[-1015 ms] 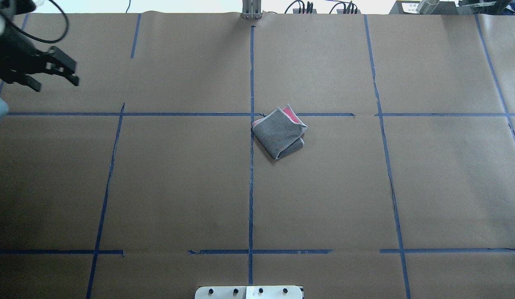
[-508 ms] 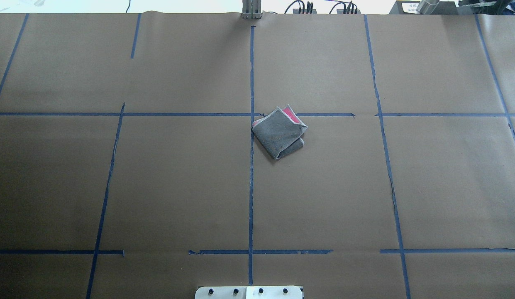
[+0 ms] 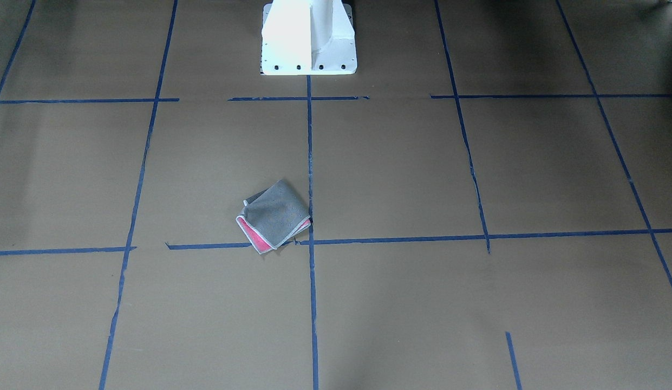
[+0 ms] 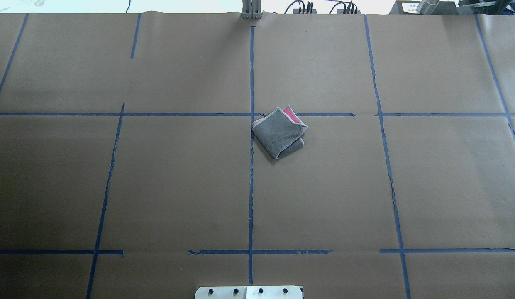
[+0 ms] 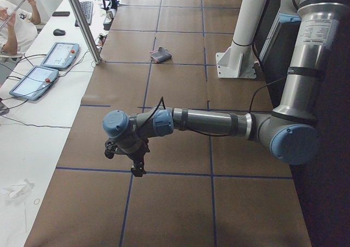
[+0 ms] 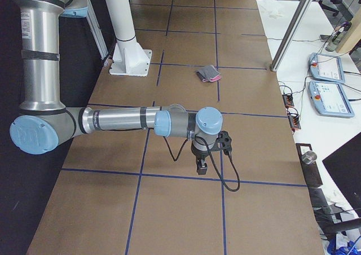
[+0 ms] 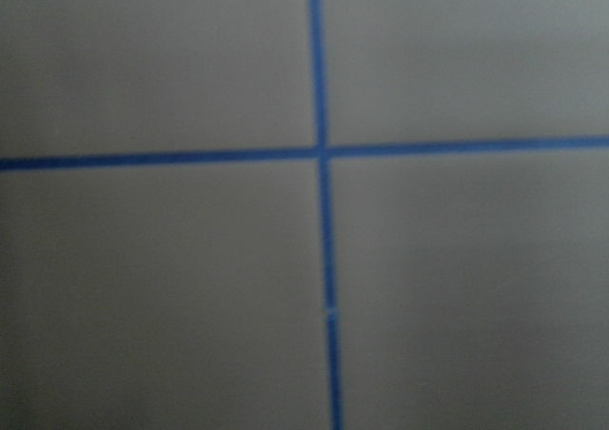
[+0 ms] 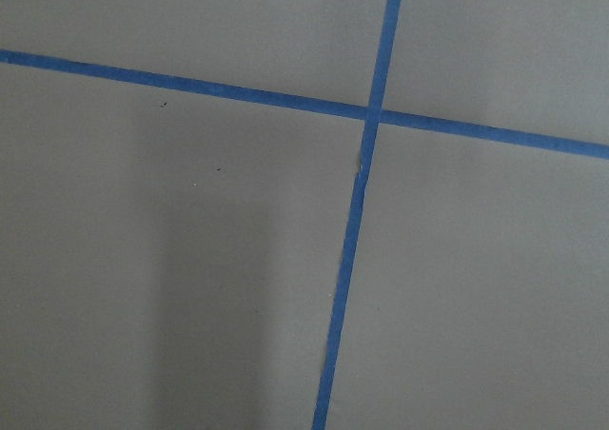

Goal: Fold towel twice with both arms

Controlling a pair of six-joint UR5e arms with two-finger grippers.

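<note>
The towel (image 4: 279, 132) lies folded into a small grey square near the table's middle, with a pink strip showing at its far edge. It also shows in the front view (image 3: 273, 215) and small in both side views (image 5: 160, 54) (image 6: 208, 73). Neither gripper touches it. My left gripper (image 5: 137, 171) hangs over a tape crossing far out at the table's left end. My right gripper (image 6: 201, 168) hangs over a tape crossing at the right end. Both show only in the side views, so I cannot tell whether they are open or shut. The wrist views show only brown paper and blue tape.
The white pedestal base (image 3: 308, 38) stands at the robot's side of the table. A metal post (image 5: 82, 23) stands at the far table edge. Tablets (image 5: 59, 54) and an operator (image 5: 13, 17) are beyond that edge.
One second ago my left gripper was at the overhead view's upper left edge; it has moved out of that view. The towel has not moved.
</note>
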